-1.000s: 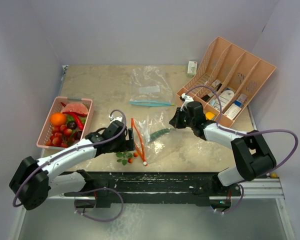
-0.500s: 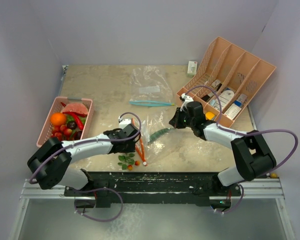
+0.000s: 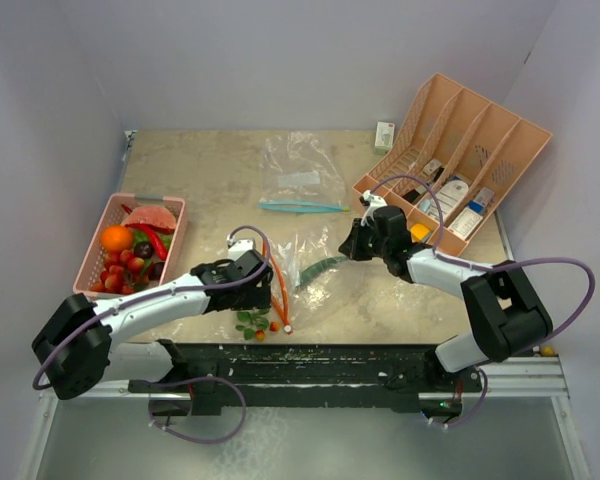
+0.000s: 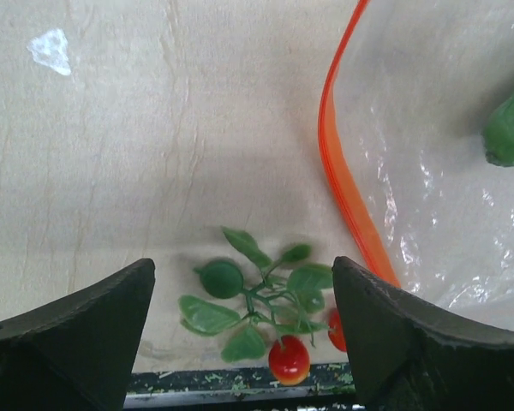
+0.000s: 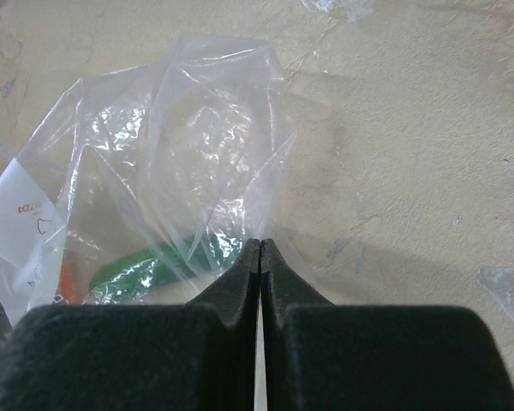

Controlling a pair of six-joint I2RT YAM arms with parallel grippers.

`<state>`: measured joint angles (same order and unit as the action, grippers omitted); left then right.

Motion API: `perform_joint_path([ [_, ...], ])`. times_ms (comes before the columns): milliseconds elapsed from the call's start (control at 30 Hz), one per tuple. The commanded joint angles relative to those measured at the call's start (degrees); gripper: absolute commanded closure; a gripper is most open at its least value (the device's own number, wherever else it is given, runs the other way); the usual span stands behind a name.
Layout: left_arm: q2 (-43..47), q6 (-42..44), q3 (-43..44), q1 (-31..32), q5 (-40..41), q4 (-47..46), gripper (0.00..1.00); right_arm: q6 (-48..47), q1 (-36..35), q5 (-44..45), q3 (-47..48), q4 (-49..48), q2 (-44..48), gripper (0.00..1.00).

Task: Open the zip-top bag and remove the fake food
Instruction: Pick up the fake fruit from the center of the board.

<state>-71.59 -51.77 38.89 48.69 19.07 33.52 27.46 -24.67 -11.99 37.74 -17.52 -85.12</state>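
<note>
The clear zip-top bag [image 3: 305,262] with an orange zip [image 3: 278,285] lies near the table's front, a green fake vegetable [image 3: 320,268] inside. My right gripper [image 3: 355,243] is shut on the bag's plastic; the wrist view shows the jaws [image 5: 260,244] pinching the film [image 5: 180,145] over the green piece [image 5: 133,270]. My left gripper [image 3: 252,290] is open and empty just above a green leaf sprig with red berries [image 3: 252,320] at the front edge. In the left wrist view the sprig [image 4: 265,300] lies between the fingers [image 4: 242,274], left of the zip [image 4: 343,188].
A pink basket [image 3: 95,250] at the left holds an orange [image 3: 116,238], a watermelon slice [image 3: 150,216], chili and small tomatoes. A second bag with a teal zip [image 3: 300,206] lies at the back. A peach organizer [image 3: 460,170] with bottles stands at the right, a white box [image 3: 384,135] beside it.
My left gripper swung right toward the orange zip, then drew back a little left, over the sprig. The right gripper has kept its hold on the bag.
</note>
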Motion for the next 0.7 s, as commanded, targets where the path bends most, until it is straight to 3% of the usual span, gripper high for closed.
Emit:
perform_joint_path([
  [0, 0.9, -0.4, 0.9, 1.6, -2.8, 3.1, 0.11, -0.7, 0.4, -0.8, 0.0, -2.2, 0.2, 1.0],
  [167, 2.1, -0.4, -0.3, 3.0, -4.1, 2.7, 0.05, -0.8, 0.4, -1.0, 0.1, -2.1, 0.2, 1.0],
  [367, -2.9, -3.1, -1.0, 6.4, -3.8, 1.0, 0.02, -0.8, 0.5, -1.3, 0.3, -2.4, -0.5, 1.0],
  [667, -10.9, -6.5, -3.6, 7.2, -2.8, -3.8, 0.35, -1.4, 0.7, -1.2, 0.5, -1.9, -0.8, 1.0],
])
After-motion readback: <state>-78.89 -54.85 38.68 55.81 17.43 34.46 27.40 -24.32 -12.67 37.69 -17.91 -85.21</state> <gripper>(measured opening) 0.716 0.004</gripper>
